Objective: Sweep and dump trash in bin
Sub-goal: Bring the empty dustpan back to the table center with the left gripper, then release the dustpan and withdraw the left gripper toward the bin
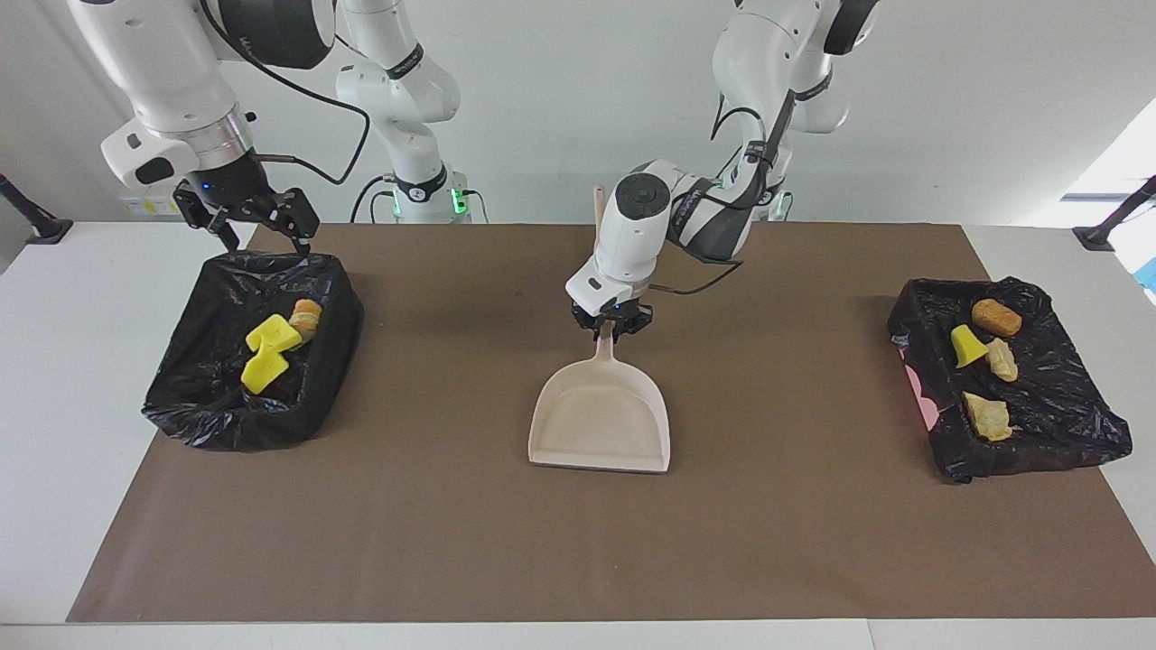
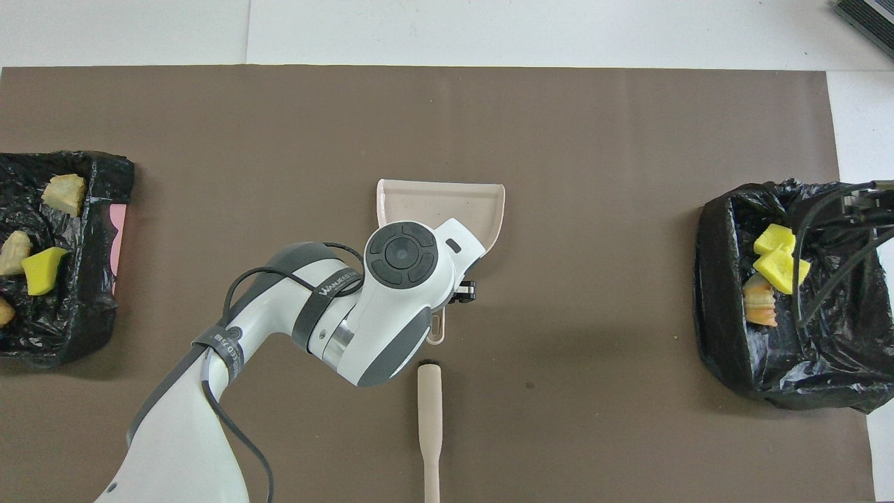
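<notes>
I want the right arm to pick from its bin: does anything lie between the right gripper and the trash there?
Nothing visible: the open right gripper hangs over the bin's rim, and the three lumps lie uncovered.

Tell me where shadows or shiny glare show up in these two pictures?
Facing view: a soft shadow lies on the brown mat beside the beige plastic dustpan; the black bin liner glints. Overhead view: a diffuse shadow beside the white left arm.

Left arm reaches to mid-table, wrist angled down, left gripper [image 1: 612, 330] low at the mat. Right arm waits, raised at its own end, right gripper [image 1: 256, 230] with fingers spread, pointing down.
</notes>
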Tool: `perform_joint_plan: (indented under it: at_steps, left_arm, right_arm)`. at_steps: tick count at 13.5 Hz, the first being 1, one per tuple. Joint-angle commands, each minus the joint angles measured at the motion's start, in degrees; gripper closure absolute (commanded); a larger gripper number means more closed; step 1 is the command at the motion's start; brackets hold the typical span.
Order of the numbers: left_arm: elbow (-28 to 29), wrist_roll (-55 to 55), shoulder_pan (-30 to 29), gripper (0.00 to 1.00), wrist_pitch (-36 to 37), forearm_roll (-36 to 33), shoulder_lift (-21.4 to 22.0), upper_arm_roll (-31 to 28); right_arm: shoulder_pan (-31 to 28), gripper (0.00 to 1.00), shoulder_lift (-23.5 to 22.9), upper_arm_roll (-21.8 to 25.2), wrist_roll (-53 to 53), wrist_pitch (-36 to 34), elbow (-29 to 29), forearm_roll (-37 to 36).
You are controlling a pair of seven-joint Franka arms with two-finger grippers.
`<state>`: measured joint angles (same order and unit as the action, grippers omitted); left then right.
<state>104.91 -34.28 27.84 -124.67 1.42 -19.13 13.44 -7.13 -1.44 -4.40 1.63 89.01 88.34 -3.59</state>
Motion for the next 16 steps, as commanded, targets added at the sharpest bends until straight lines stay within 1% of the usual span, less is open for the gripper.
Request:
perform_joint_plan:
  at_steps: [1,5,8,10,11,13,14,16]
  left_arm:
    - [0.91,1.31,-2.86,0.0,1.97,0.25,4.53,-0.95]
    - [-1.38,7.28,-10.68,0.0,3.03,0.08,5.59,-0.95]
    - [-1.99,17.64,-17.71,0.0,3.99,0.51,6.03,-0.87]
    - [-3.22,22.39,-21.23,0.0,5.66,0.52,6.03,-0.78]
    - [-3.83,24.59,-23.08,0.0,7.06,0.52,6.21,-0.78]
    - [-4.98,27.41,-26.33,0.0,10.75,0.69,8.13,-0.87]
    - [-5.42,28.21,-27.57,0.0,11.98,0.69,9.45,-1.04]
    - [-7.78,32.75,-29.5,0.0,15.66,0.43,10.25,-1.13]
  right_arm:
    - [-0.61,0.0,0.91,-0.44,-1.45,1.07,1.13,0.25]
    - [-0.61,0.0,0.91,-0.44,-1.45,1.07,1.13,0.25]
    - [-0.61,0.0,0.91,-0.44,-1.45,1.07,1.13,0.25]
    - [-0.61,0.0,0.91,-0.44,-1.45,1.07,1.13,0.25]
    - [-0.61,0.0,0.91,-0.44,-1.45,1.07,1.13,0.25]
    - [-0.61,0.0,0.91,-0.44,-1.45,1.07,1.13,0.25]
    - [-0.61,0.0,0.91,-0.44,-1.45,1.07,1.13,0.25]
    - [-0.61,0.0,0.91,-0.44,-1.45,1.07,1.13,0.25]
